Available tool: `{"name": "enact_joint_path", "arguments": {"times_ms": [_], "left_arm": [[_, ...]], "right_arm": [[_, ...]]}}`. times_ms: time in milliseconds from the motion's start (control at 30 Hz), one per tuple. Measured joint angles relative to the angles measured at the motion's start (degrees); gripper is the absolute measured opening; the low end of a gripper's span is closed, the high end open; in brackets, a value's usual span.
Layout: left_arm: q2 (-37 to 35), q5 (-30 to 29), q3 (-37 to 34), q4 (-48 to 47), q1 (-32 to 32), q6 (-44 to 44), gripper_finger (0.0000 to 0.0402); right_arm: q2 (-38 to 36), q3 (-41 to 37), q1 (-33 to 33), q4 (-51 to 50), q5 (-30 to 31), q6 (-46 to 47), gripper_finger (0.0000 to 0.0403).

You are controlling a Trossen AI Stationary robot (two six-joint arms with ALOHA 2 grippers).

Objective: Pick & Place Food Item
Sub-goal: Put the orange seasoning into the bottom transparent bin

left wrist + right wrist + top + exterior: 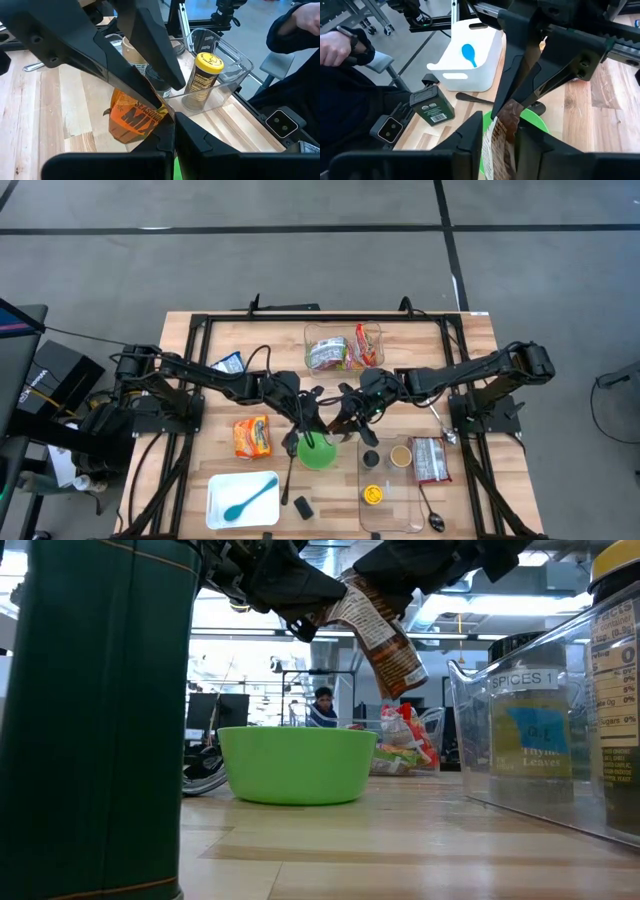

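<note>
A brown and orange seasoning packet (385, 635) hangs in the air over the green bowl (318, 452), which stands on the table's middle. Both arms meet at it. My left gripper (174, 125) comes from the table's left and is shut on the packet. My right gripper (499, 140) comes from the table's right, and the packet (500, 142) fills the narrow gap between its two fingers. In the high view both grippers (320, 415) (356, 412) hide most of the packet. My left gripper pinches the packet's top edge (161, 111) between its two shut fingers. It comes from the table's left, slanting down. The packet hangs below, tilted and clear of the bowl. My right gripper has the packet's upper part (501, 131) between its two fingers, which lie against both sides. It comes from the table's right, slanting down. The packet's lower end (400, 675) hangs free above the bowl.
A clear bin (392, 480) with a yellow-capped spice jar (205, 75) stands right of the bowl. Near left are a white tray with a blue spoon (243, 500) and a dark green tin (432, 105). An orange packet (252, 436) lies left. A person (295, 50) stands by the table.
</note>
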Motion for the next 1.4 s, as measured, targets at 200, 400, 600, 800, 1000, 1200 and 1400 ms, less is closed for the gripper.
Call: {"name": "enact_joint_path", "arguments": {"times_ms": [200, 400, 600, 800, 1000, 1200, 1400], "left_arm": [[0.0, -0.07, 0.0, 0.02, 0.0, 0.0, 0.0], [0.0, -0.1, 0.0, 0.07, 0.0, 0.02, 0.0], [0.0, -0.11, 0.0, 0.43, 0.0, 0.0, 0.0], [0.0, -0.14, 0.0, 0.71, 0.0, 0.31, 0.0011], [0.0, -0.44, 0.0, 0.46, 0.0, -0.26, 0.0077], [-1.97, -0.26, -0.02, -2.54, 1.18, -4.19, 0.0131], [-7.04, -0.39, -0.02, -7.28, 2.74, -4.26, 0.0143]], "right_arm": [[0.0, 0.0, -0.01, -0.5, 0.02, 0.46, 0.0034], [0.0, 0.0, -0.07, -0.53, 0.02, 0.46, 0.0005], [-0.02, 0.0, -0.07, -0.52, 0.02, 0.46, 0.0002], [-0.07, 0.0, -0.13, -0.59, 0.06, 0.37, 0.0001], [-0.07, 0.0, -0.11, -2.48, 3.36, -0.2, 0.0001], [-0.17, 0.0, -0.13, -3.9, 4.76, -0.61, 0.0], [-1.09, -0.03, -0.06, -5.72, 7.37, -0.64, 0.0]]}}
